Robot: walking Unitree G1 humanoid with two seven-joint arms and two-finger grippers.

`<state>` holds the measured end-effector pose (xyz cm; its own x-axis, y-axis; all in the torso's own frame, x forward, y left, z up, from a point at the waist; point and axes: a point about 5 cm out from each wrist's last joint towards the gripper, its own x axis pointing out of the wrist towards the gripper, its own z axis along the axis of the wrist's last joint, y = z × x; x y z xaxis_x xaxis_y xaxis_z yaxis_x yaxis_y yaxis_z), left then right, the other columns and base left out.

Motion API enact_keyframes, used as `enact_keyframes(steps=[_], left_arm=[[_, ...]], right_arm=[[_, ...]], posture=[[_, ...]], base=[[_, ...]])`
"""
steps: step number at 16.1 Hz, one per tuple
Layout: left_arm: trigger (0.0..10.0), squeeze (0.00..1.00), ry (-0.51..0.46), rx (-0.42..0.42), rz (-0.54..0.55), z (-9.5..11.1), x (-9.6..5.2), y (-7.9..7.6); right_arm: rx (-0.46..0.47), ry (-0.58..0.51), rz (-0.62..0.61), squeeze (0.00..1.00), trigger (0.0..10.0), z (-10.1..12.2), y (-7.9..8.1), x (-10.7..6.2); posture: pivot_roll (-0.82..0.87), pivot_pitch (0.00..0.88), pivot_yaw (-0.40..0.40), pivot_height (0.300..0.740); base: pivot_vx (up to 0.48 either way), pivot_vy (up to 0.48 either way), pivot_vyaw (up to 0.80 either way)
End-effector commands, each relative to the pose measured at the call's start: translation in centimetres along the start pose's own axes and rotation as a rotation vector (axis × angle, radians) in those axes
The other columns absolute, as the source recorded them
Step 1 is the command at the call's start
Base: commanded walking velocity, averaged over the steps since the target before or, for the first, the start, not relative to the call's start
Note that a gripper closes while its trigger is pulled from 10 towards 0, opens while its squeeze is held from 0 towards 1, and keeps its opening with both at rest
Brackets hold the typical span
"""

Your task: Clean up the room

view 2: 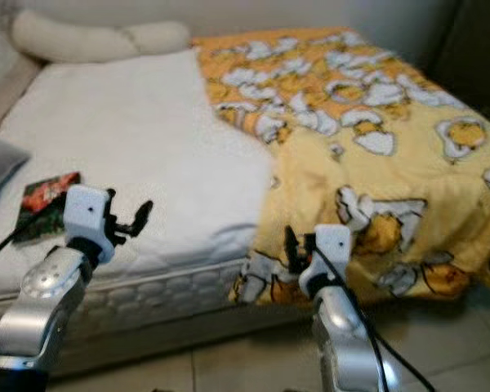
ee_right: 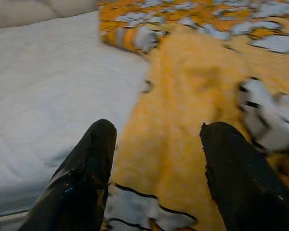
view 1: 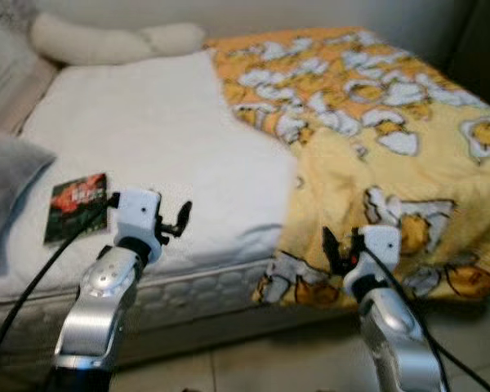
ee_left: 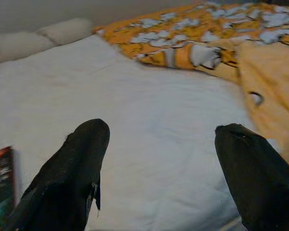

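A yellow and orange blanket (view 1: pixel 376 122) with a white egg print covers the right half of the bed and hangs over its front edge. The left half is bare white sheet (view 1: pixel 147 139). A small red and black book (view 1: pixel 76 206) lies on the sheet near the front left corner. My left gripper (view 1: pixel 182 219) stands open just above the front edge of the mattress, to the right of the book, with nothing between its fingers (ee_left: pixel 86 144). My right gripper (view 1: pixel 333 245) is open too, low in front of the hanging blanket edge (ee_right: pixel 173 144).
A long white pillow (view 1: pixel 106 41) lies across the head of the bed. A grey cushion (view 1: pixel 4 180) rests at the left edge. Pale tiled floor (view 1: pixel 269 359) runs along the front of the bed. Something dark (view 1: pixel 482 41) stands at the far right.
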<state>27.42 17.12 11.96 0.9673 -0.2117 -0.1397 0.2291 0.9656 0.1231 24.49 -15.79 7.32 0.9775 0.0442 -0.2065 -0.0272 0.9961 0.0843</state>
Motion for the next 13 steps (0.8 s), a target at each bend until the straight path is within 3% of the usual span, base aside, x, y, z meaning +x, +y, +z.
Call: enact_keyframes(steps=[1,6,8,13], left_arm=[[10.0,0.00,0.010,0.011,0.006,0.1,0.1,0.4],[10.0,0.00,0.005,0.010,0.007,0.1,-0.4,0.6],[10.0,0.00,0.005,-0.011,-0.001,0.1,-0.5,0.4],[10.0,0.00,-0.018,-0.016,-0.028,0.2,-0.5,-0.4]], right_arm=[[0.022,-0.010,0.002,0.00,10.0,0.4,0.3,0.1],[0.041,-0.008,0.011,0.00,10.0,0.4,0.6,0.2],[0.046,-0.006,0.007,0.00,10.0,0.3,0.6,0.3],[0.047,-0.021,0.038,0.00,10.0,0.6,0.6,0.4]], posture=[[-0.05,0.000,0.065,0.740],[-0.03,0.000,0.051,0.740],[-0.03,0.000,0.048,0.740],[-0.02,0.000,0.032,0.740]], base=[[0.000,0.311,-0.68],[0.000,0.299,-0.68],[0.000,0.000,-0.67],[0.000,0.000,0.00]])
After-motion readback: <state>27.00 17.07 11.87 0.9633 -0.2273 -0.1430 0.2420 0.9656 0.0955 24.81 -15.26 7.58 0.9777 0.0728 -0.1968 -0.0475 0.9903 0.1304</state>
